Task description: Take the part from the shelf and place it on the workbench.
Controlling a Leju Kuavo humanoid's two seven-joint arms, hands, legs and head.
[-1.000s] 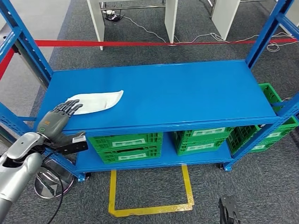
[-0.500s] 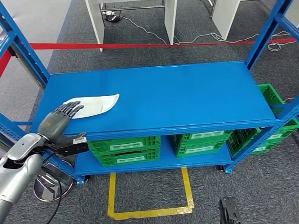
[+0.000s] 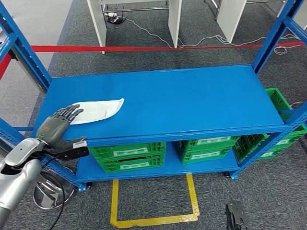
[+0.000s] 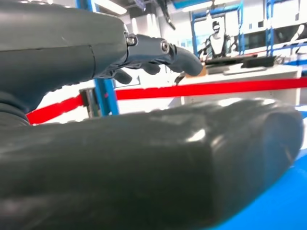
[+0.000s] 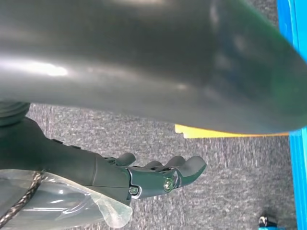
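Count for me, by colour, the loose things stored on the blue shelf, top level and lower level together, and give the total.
White: 1, the flat part on the top level, near the left hand
Green: 4, the crates below: two at left, two in the middle
Total: 5

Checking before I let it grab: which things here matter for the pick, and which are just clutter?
Job: white part; blue shelf; left hand, open, fingertips at the part's near end.
Clutter: green crates; red tape; yellow floor marking; cables.
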